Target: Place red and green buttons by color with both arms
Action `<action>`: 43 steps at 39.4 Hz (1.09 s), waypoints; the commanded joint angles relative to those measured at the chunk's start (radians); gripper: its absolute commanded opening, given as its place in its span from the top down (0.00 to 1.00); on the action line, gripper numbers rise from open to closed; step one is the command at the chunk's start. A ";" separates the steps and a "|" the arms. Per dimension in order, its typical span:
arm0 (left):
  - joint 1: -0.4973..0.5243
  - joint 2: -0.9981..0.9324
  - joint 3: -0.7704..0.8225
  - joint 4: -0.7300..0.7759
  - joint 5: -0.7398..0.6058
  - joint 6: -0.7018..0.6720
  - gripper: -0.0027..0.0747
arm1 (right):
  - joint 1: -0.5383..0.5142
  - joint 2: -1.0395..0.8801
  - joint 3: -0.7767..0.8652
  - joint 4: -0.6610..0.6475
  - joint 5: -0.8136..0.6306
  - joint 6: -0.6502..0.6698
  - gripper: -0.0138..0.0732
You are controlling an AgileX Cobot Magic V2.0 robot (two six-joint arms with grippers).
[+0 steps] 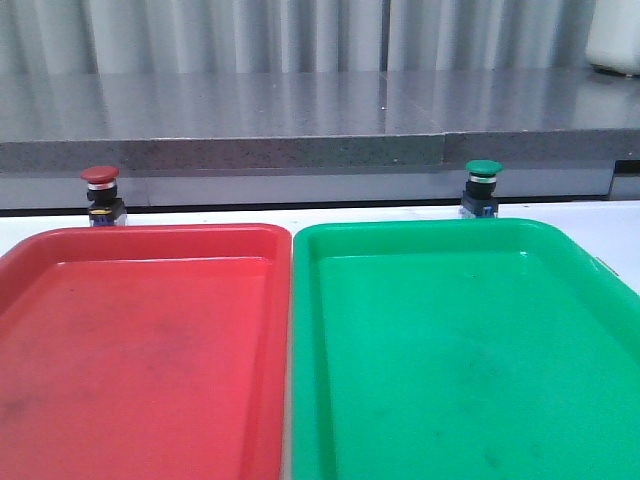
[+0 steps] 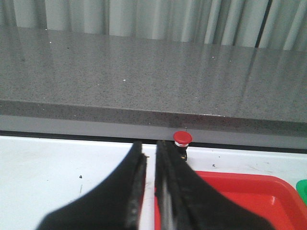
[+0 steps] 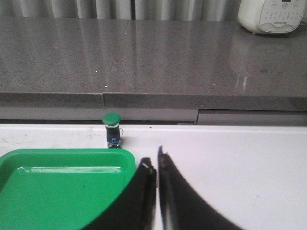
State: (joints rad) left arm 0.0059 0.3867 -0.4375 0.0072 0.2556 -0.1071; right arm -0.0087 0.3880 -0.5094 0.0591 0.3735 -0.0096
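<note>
The red button (image 1: 100, 193) stands upright on the white table behind the far left corner of the red tray (image 1: 140, 350). Behind the green tray (image 1: 470, 350), toward its right, the green button (image 1: 483, 186) also stands upright. Neither gripper shows in the front view. In the left wrist view my left gripper (image 2: 149, 143) is shut and empty, hanging short of the red button (image 2: 182, 139) and slightly to one side of it. My right gripper (image 3: 154, 160) is shut and empty beside the green tray's corner (image 3: 125, 160), with the green button (image 3: 112, 128) farther ahead.
The two trays lie side by side and fill the near table. Right behind both buttons a grey stone ledge (image 1: 300, 125) rises as a step. A white appliance (image 3: 271, 14) sits on that ledge at the far right.
</note>
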 commanded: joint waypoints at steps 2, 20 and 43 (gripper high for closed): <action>0.002 0.012 -0.036 0.002 -0.078 -0.005 0.46 | -0.001 0.014 -0.037 -0.004 -0.084 -0.001 0.39; 0.002 0.012 -0.031 0.002 -0.086 -0.005 0.07 | -0.001 0.014 -0.037 -0.004 -0.083 -0.001 0.16; -0.044 0.567 -0.345 -0.001 0.007 0.010 0.07 | -0.001 0.014 -0.037 -0.004 -0.083 -0.001 0.16</action>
State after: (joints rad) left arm -0.0139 0.8607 -0.6691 0.0072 0.2796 -0.1053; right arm -0.0087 0.3896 -0.5094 0.0591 0.3735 -0.0096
